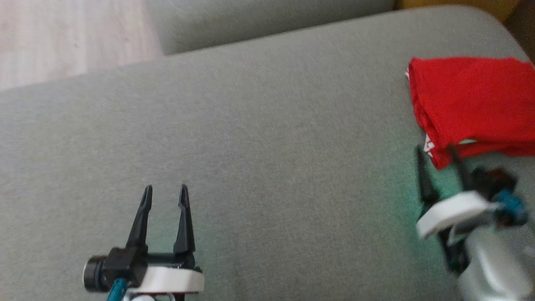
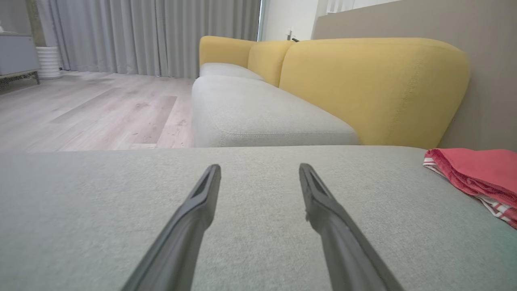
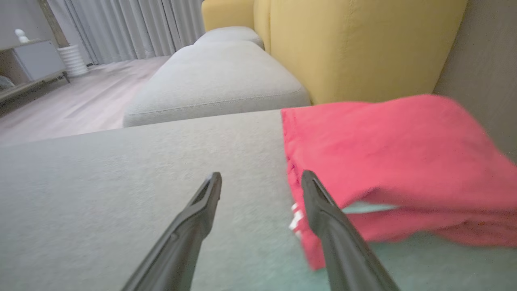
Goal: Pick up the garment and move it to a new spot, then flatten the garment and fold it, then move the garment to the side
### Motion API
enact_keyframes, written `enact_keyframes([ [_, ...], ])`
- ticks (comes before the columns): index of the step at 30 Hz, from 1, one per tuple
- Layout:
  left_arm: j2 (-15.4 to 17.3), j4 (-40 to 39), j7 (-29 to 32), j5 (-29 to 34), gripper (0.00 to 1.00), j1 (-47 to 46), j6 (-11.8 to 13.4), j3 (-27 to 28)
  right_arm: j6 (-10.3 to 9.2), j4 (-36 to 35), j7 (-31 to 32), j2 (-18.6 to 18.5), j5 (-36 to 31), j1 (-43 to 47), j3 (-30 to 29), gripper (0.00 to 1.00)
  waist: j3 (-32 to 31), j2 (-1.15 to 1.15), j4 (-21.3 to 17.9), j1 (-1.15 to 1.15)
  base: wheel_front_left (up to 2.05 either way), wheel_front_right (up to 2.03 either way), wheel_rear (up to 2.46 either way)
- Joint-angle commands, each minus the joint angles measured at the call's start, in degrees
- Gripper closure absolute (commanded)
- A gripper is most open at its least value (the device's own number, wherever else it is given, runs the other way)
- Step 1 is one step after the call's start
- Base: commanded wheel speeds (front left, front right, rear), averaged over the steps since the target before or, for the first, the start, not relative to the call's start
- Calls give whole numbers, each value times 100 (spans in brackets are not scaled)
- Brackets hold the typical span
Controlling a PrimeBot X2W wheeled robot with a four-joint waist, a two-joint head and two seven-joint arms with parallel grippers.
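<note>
Soft, even indoor light with faint shadows; motion blur smears the right gripper (image 1: pixel 435 149) and garment (image 3: pixel 387 149).

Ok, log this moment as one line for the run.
garment: red, folded, on cushion, right end | left gripper: open, over bare cushion | right gripper: open, at garment's near corner, nothing held

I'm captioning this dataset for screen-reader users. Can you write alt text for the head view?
A folded red garment lies at the right edge of a grey sofa cushion, with the right end effector open beside its near corner, holding nothing. The left end effector hangs open over bare cushion at lower left.
</note>
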Motion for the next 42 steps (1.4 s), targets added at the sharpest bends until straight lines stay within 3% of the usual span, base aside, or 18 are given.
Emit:
enact_keyframes([
  [1,-20,-132,-55,-41,0,-35,-20,186,-4,-200,-111,0,125,44,188,0,-366,0,273,1,0,0,0],
  [6,-21,7,-55,-153,0,219,-41,221,-4,-431,-260,222,154,687,764,0,-790,0,556,1,0,0,0],
  [14,-21,-140,-55,-81,0,569,-134,339,-4,-1912,-267,726,-207,1852,195,0,-1279,0,885,1,0,0,0],
  [22,-21,-188,-55,46,0,857,-122,391,-4,-2126,-268,790,-700,2306,211,0,-1475,0,956,1,0,0,0],
  [37,-21,-94,-55,73,0,900,-42,378,-4,-2261,-268,795,-460,2451,215,0,-1535,0,960,1,0,0,0],
  [38,3,57,0,12,100,1122,-94,188,0,-2045,-206,821,-472,2657,101,100,-1536,0,960,2,0,0,0],
  [42,2,354,36,-53,100,1201,-106,180,0,-1762,-189,823,-410,2732,117,100,-1530,0,959,2,0,0,0],
])
